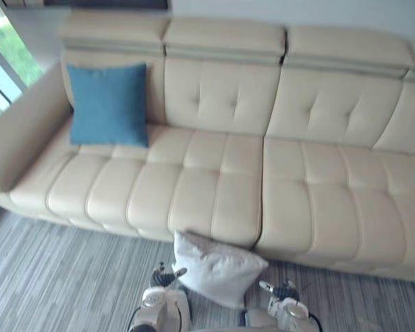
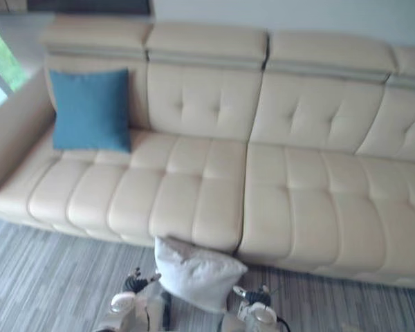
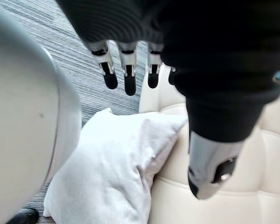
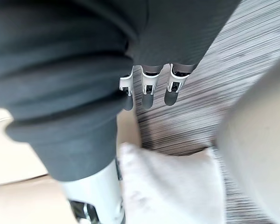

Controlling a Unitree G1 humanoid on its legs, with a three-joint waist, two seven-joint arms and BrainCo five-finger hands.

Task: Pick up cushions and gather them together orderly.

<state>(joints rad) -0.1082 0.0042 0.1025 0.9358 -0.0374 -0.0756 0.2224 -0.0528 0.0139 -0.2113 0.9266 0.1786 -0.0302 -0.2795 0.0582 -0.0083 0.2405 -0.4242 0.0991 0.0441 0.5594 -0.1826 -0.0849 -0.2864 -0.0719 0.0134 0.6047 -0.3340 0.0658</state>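
Observation:
A white cushion (image 1: pixel 218 266) lies on the floor, leaning against the front of the beige sofa (image 1: pixel 221 173). A blue cushion (image 1: pixel 108 104) stands upright against the backrest at the sofa's left end. My left hand (image 1: pixel 167 278) hovers just left of the white cushion, fingers (image 3: pixel 126 74) straight, apart from it. On the cushion's right my right hand (image 1: pixel 280 289) is open too, with its fingers (image 4: pixel 149 88) relaxed over the carpet. The white cushion (image 3: pixel 116 163) shows below the left hand, and the same cushion (image 4: pixel 172 186) below the right; neither hand touches it.
Grey striped carpet (image 1: pixel 48 277) covers the floor in front of the sofa. The sofa's left armrest (image 1: pixel 21 138) stands near a window (image 1: pixel 3 62). The seat runs wide to the right of the blue cushion.

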